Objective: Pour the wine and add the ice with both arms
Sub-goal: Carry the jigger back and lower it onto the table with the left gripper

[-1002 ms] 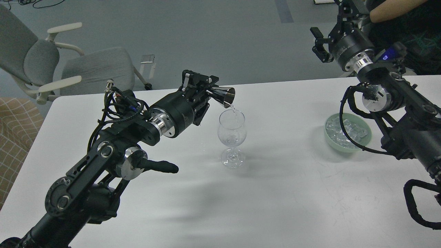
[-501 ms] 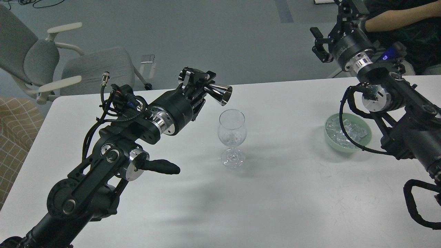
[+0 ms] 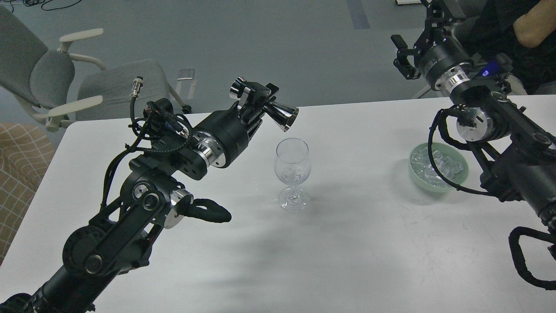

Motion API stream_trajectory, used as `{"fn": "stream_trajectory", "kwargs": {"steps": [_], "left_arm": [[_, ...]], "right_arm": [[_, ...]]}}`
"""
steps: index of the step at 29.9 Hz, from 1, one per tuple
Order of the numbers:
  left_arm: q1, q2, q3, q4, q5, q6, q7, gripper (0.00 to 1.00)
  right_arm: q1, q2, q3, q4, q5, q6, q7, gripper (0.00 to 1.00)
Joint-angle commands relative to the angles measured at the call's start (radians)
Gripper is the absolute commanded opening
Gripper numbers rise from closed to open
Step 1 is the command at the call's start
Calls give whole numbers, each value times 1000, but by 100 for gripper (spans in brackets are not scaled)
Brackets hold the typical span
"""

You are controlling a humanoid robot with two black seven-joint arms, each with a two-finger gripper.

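Observation:
My left gripper (image 3: 259,104) is shut on a shiny silver jigger (image 3: 283,115). It holds the jigger tilted, mouth facing right and down, just above and left of the rim of a clear stemmed wine glass (image 3: 292,161). The glass stands upright mid-table with a little clear liquid in its bowl. Ice (image 3: 447,164) lies heaped in a pale green bowl (image 3: 412,171) at the right, partly behind my right arm's cable. My right gripper (image 3: 403,55) is open and empty, raised high beyond the table's far edge, above and left of the bowl.
The white table (image 3: 369,243) carries only the glass and the bowl. A grey office chair (image 3: 113,87) stands behind its far left corner. A person's arm (image 3: 530,30) shows at the top right. A checked seat (image 3: 17,165) is at the left.
The jigger was pouring a thin stream into the glass; the stream has stopped and my left gripper has lifted and tipped the jigger further over. The right arm has not moved.

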Motion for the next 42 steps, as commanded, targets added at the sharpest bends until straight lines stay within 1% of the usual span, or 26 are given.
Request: {"fn": "stream_trajectory", "kwargs": {"steps": [1, 5, 7, 8, 10, 14, 19, 20, 22, 24, 26, 28, 30, 33, 39, 42], "left_arm": [[16, -16, -101, 2, -200, 25, 0, 0], [35, -15, -199, 2, -440, 71, 0, 0], [67, -16, -276, 3, -610, 94, 0, 0], [67, -16, -276, 3, -610, 94, 0, 0], [104, -29, -357, 6, -739, 114, 0, 0], [200, -87, -475, 14, -854, 140, 0, 0], [299, -170, -611, 39, -871, 146, 0, 0], [315, -185, -641, 63, -871, 145, 0, 0], [325, -193, -664, 97, -871, 143, 0, 0], [334, -194, -692, 169, -873, 137, 0, 0], [343, -194, -710, 212, -876, 131, 0, 0], [349, -194, -718, 233, -882, 123, 0, 0], [366, -194, -723, 273, -894, 93, 0, 0], [383, -194, -727, 304, -897, 61, 0, 0], [391, -194, -743, 356, -897, 39, 0, 0], [391, -196, -770, 381, -902, 27, 0, 4]], "right_arm": [[0, -4, 0, 6, 0, -3, 0, 100], [-8, -10, 0, 14, 0, -3, 0, 100], [-9, -10, 0, 15, 0, -5, 0, 100], [-9, -10, 0, 15, 0, -5, 0, 100], [-9, -10, 0, 15, 0, -5, 0, 100], [-11, -12, 0, 15, 0, -5, 0, 100], [-14, -12, 0, 15, 0, -5, 0, 100], [-14, -12, 0, 15, 0, -5, 0, 100], [-14, -10, 0, 15, 0, -5, 0, 100], [-14, -9, 0, 15, 0, -5, 0, 100], [-14, -9, 0, 15, 0, -5, 0, 100], [-14, -9, 0, 14, 0, -5, 0, 100], [-17, -10, 0, 15, 0, -5, 0, 100], [-20, -12, 0, 15, 0, -5, 0, 100], [-20, -10, 0, 15, 0, -5, 0, 100], [-21, -9, 0, 15, 0, -5, 0, 100]]}}
